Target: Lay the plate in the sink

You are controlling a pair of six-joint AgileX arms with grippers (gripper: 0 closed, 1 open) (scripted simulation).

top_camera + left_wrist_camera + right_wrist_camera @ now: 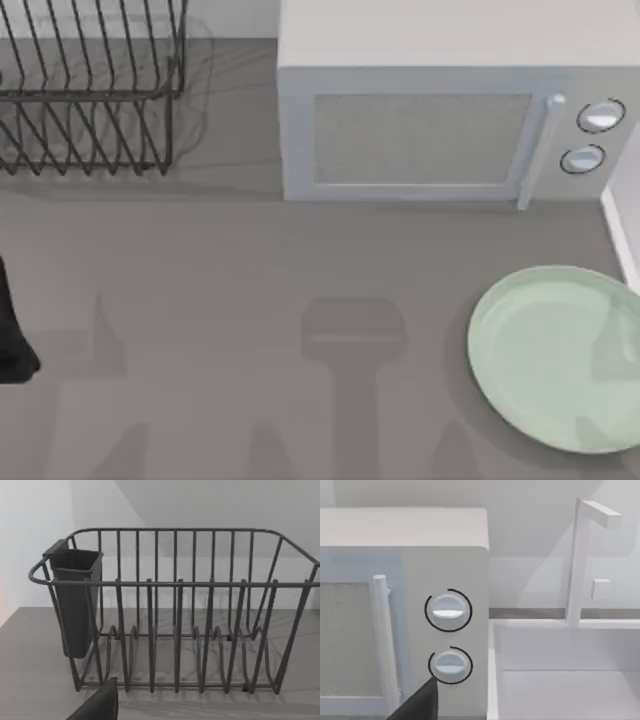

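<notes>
- Plate [555, 358]: a large, round, glossy, pale mint-green dish with a shallow raised rim, lying flat on the grey table [250, 260] near the top view's lower right. Its right edge runs to the picture's border.
- It sits in front of the microwave [440, 120], apart from it, below the end that carries the knobs.
- Sink [560, 680]: a white basin just beside the microwave's knob side in the right wrist view. In the top view its straight white rim [622, 240] shows at the right edge, just above the plate's upper right; I cannot tell whether plate and rim touch.
- A white faucet [580, 560] stands upright at the back of the sink, its spout reaching out over the basin.
- The microwave is grey-white, with a meshed door window, a vertical handle [540, 150] and two round knobs [600, 116] stacked one above the other.
- A black wire dish rack [90, 90] stands at the table's upper left, well apart from the plate. The left wrist view shows a dark cutlery cup [75, 600] hung on one end of it.
- Left arm [12, 330]: a dark shape at the top view's left edge, well away from the plate. A dark piece of its claw [97, 705] juts into the left wrist view facing the rack; whether it is spread or pressed together I cannot tell.
- Right claw [417, 702]: a dark tip in the right wrist view, facing the microwave's knobs and the sink. Its state cannot be told either.
</notes>
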